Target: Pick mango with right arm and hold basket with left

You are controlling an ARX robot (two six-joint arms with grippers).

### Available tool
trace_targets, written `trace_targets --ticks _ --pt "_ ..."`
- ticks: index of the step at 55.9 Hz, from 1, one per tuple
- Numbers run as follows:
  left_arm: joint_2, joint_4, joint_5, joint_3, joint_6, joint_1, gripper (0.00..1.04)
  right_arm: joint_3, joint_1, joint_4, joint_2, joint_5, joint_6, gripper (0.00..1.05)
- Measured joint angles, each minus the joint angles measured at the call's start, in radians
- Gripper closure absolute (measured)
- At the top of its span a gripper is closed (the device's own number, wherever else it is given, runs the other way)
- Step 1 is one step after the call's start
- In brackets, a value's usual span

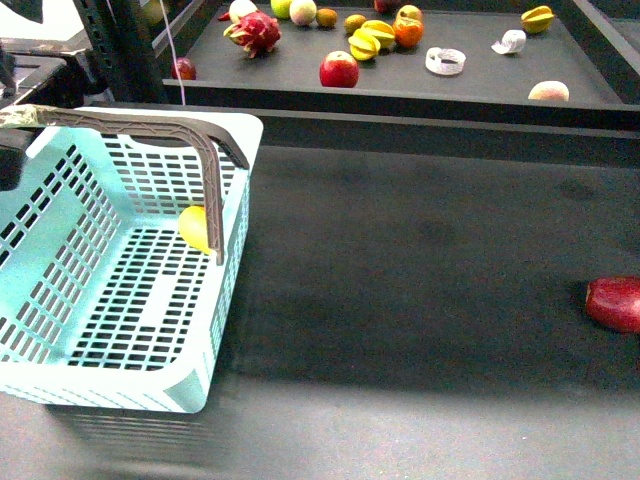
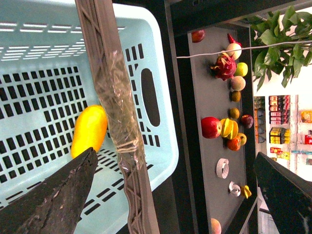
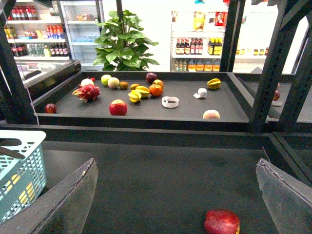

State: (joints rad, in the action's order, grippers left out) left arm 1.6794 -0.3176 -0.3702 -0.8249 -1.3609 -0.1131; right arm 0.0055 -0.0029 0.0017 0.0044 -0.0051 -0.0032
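The pale turquoise basket [image 1: 130,382] stands at the left of the dark table. The yellow mango [image 1: 195,228] lies inside it against the right wall, partly behind the grey-brown handle [image 1: 215,190]. In the left wrist view the mango [image 2: 90,129] lies on the basket's [image 2: 161,122] slotted floor. My left gripper [image 2: 175,156] is open, and its fingers [image 2: 58,200] stand either side of the taped handle [image 2: 114,97] without touching it. My right gripper [image 3: 176,163] is open and empty over the table, far from the basket [image 3: 19,170].
A dark red fruit [image 1: 615,302] lies on the table at the far right, below my right gripper [image 3: 222,222]. A raised shelf [image 1: 400,110] behind holds a dragon fruit [image 1: 255,32], a red apple [image 1: 338,70], star fruits [image 1: 370,40] and a tape roll [image 1: 445,61].
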Motion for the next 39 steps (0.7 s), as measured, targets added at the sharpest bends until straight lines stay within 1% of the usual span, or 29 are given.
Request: trace_targets --ticks 4,14,23,29,33,39 --pt "-0.075 0.004 0.007 0.049 0.015 0.032 0.08 0.000 0.000 0.000 0.000 0.000 0.000 0.08" --pt "-0.296 0.045 0.016 0.194 0.063 0.164 0.08 0.000 0.000 0.000 0.000 0.000 0.000 0.08" --pt "-0.497 0.071 0.016 0.337 0.161 0.277 0.08 0.000 0.000 0.000 0.000 0.000 0.000 0.08" --pt "-0.605 0.098 0.036 0.425 0.211 0.353 0.08 0.000 0.000 0.000 0.000 0.000 0.000 0.08" --pt "-0.668 0.123 0.078 0.466 0.239 0.413 0.08 0.000 0.000 0.000 0.000 0.000 0.000 0.08" --pt "-0.697 0.127 0.080 0.474 0.260 0.439 0.08 0.000 0.000 0.000 0.000 0.000 0.000 0.08"
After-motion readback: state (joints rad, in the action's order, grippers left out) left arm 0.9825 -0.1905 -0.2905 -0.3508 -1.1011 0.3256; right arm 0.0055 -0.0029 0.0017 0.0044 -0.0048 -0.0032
